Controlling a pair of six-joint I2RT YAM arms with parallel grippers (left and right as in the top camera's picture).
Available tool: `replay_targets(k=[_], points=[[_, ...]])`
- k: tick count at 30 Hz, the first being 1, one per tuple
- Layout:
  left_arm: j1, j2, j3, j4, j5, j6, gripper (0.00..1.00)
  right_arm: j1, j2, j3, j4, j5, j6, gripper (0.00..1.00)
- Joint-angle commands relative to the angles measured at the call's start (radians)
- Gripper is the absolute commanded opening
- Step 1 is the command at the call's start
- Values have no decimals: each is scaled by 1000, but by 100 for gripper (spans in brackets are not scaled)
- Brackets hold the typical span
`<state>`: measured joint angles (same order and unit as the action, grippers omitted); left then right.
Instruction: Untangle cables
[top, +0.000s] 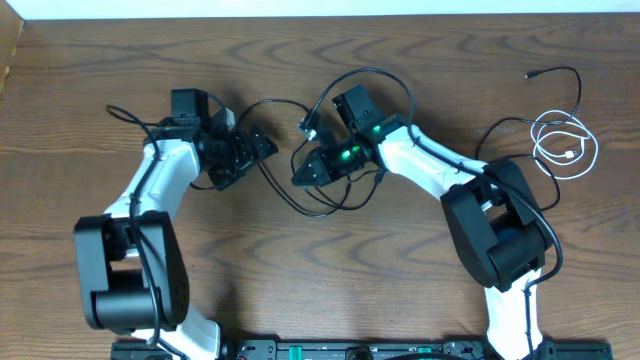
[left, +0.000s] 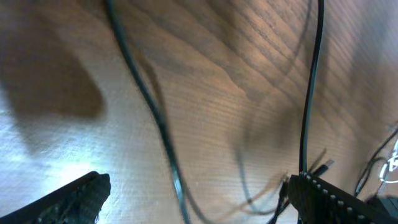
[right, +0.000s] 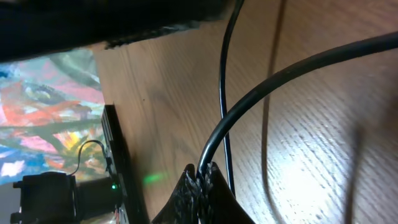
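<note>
Overhead layout: we see the black cable (right: 298, 65) looped on the wooden table (top: 100, 60) between the two arms, while the white cable (top: 568, 153) lies coiled well apart at the right edge.
Right gripper (right: 202, 177): fingers pressed together, pinching the black cable, which rises out of the tips in a curve.
Left gripper (top: 248, 160): spread wide and holding nothing; in its wrist view thin black strands run across the table between the fingers.
Near the white coil: a thin black strand with a small plug end crosses it; we cannot trace whether it belongs to the cable in the centre.
Handling: we judge both cords light, limp and springy. They will keep their curl, drag along the wood and slide through a loose pinch.
Where to hold: we would take the black cable on a straight stretch just beside a crossing, not at the plug.
Risk: pulling hard could tighten a loop instead of opening it.
</note>
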<state>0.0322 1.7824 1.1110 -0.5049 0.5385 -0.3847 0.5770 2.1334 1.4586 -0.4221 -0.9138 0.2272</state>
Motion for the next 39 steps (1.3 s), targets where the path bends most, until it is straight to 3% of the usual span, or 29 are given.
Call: replay_targets(k=[1,7,9,12,14,25,29,33,39], points=[[-42,56,-12,27,-26,-1,96,19,6,0,3,17,4,1],[-84,87,-12,73,-28,-20,87,36,7,-2,-5,60,4,1],[-84,87,-12,73,-28,-20,69,39,10,-2,-6,75,3,1],[-83,87,-12,68,-27,-20,26,39,17,-2,-5,77,3,1],[-84,87,-12,64,-22,-21,19,39,24,-2,-2,77,3,1],[-81,87,-11,32,69,-20,11,21,97,-2,82,68,-16,1],[-81,87,-11,32,82,-21,11,16,106,-2,102,68,-16,20],[-81,87,-11,32,82,-20,12,16,119,-2,102,34,-54,33],[-81,87,-11,32,82,-21,12,16,134,-2,118,-76,-109,35]])
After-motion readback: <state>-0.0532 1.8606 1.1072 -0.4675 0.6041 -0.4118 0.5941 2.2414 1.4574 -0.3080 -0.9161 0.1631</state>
